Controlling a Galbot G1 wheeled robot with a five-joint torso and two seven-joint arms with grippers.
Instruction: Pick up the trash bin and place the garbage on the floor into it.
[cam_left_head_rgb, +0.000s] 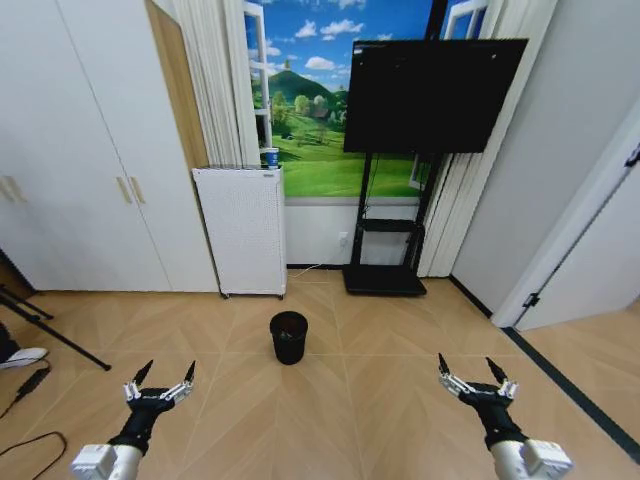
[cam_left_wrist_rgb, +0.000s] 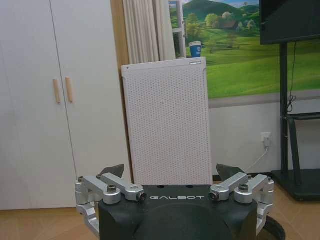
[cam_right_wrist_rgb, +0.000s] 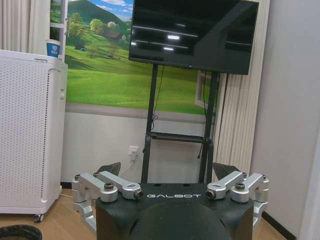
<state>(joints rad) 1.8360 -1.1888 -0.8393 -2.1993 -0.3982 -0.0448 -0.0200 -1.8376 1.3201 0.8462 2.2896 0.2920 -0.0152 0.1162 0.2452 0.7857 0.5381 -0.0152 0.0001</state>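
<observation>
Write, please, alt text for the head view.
A black mesh trash bin stands on the wood floor, between the open left gripper and open right gripper. Behind it are a white perforated appliance and a television.

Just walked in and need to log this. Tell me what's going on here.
Nothing is being handled yet. The robot faces a small black trash bin standing upright on the wooden floor, in front of a white perforated appliance and a TV on a stand. The left gripper and right gripper are both open and empty, held low on either side, short of the bin. No garbage can be made out on the floor from here.
</observation>
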